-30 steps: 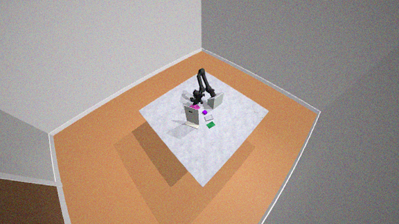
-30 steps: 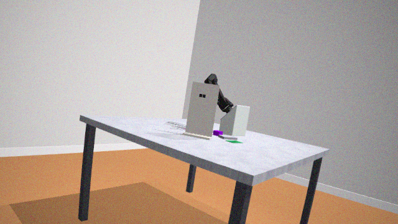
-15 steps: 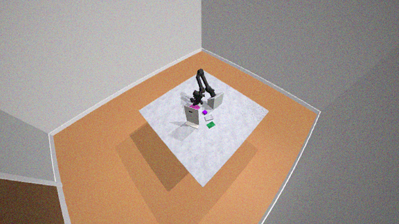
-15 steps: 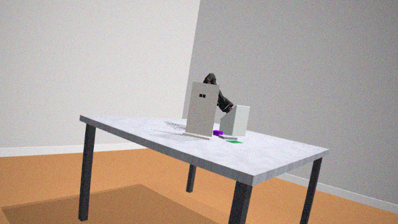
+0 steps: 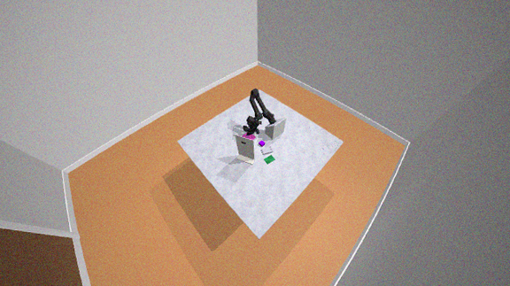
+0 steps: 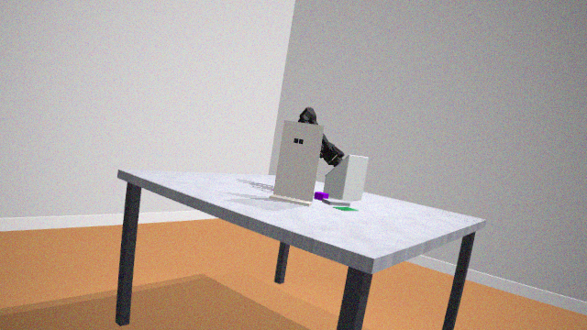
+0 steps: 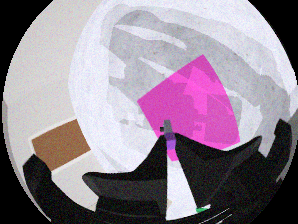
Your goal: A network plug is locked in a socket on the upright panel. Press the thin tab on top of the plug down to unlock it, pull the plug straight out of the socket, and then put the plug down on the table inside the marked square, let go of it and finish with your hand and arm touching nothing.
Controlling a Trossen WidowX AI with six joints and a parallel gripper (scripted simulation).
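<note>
fingers [image 5: 248, 131] clamped on the small gray-and-purple plug [image 7: 171, 142] above the magenta square [image 5: 249, 136] [image 7: 195, 107], out of its socket. prob. light, stiff; grip body sides w/ thin tab free, as tab looks easiest to snap.

No text, label, brand, number or sign can be read in any of the three views. No lettering can be made out on the upright panel [image 5: 246, 149] [image 6: 297, 167], on the table [image 5: 288, 176] [image 6: 390, 229] [image 7: 87, 90] or on the magenta square [image 5: 249, 136] [image 7: 175, 100], and none can be read on the green patch [image 5: 269, 159] [image 6: 345, 209].
</note>
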